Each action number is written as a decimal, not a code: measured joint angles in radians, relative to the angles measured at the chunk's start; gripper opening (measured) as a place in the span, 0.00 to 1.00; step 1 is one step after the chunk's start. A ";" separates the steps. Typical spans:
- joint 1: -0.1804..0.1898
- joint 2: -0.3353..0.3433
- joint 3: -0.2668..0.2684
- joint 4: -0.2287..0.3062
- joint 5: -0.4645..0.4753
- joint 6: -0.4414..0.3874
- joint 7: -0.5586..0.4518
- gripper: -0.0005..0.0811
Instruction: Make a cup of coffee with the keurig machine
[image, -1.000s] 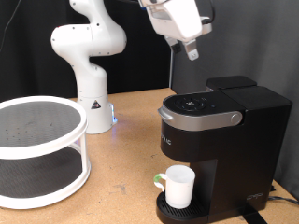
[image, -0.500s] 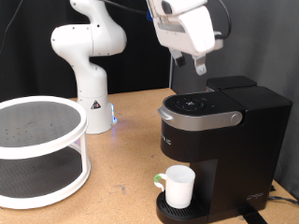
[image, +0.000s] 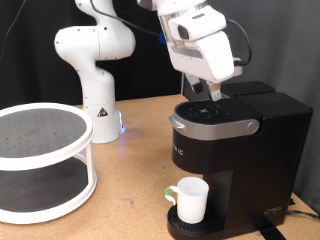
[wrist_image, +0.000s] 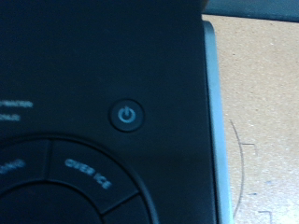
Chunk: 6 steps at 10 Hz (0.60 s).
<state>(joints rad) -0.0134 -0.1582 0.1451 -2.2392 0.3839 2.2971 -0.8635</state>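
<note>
Exterior view: gripper (image: 213, 97) hangs right over the keurig machine (image: 235, 160), lower right of frame, fingertips just above its top button panel. Fingers are apart; both show below the white hand housing and the silver tip is plain against the dark lid behind. Nothing seen between them.

The cup (image: 190, 199) sits on the round drip tray (image: 180, 226) at the machine's base, bottom centre, w/ a small green bit just left of its rim, too small to ID.

Around it: white two-tier round rack (image: 42, 160) at far left, cut off by the frame edge; robot base (image: 98, 110) upper left on the wooden table (image: 135, 180).

Wrist view: fills w/ the machine's black top, blurry; power button (wrist_image: 128, 116) centre, "OVER ICE" key (wrist_image: 82, 173) below, other labels cut off. No fingers show there.
</note>
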 joint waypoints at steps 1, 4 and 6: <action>0.001 0.001 0.005 -0.020 0.000 0.035 -0.018 0.66; 0.001 0.001 0.019 -0.062 0.000 0.074 -0.051 0.27; 0.002 0.001 0.027 -0.082 0.003 0.089 -0.058 0.11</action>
<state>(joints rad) -0.0118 -0.1573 0.1724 -2.3209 0.3867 2.3859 -0.9212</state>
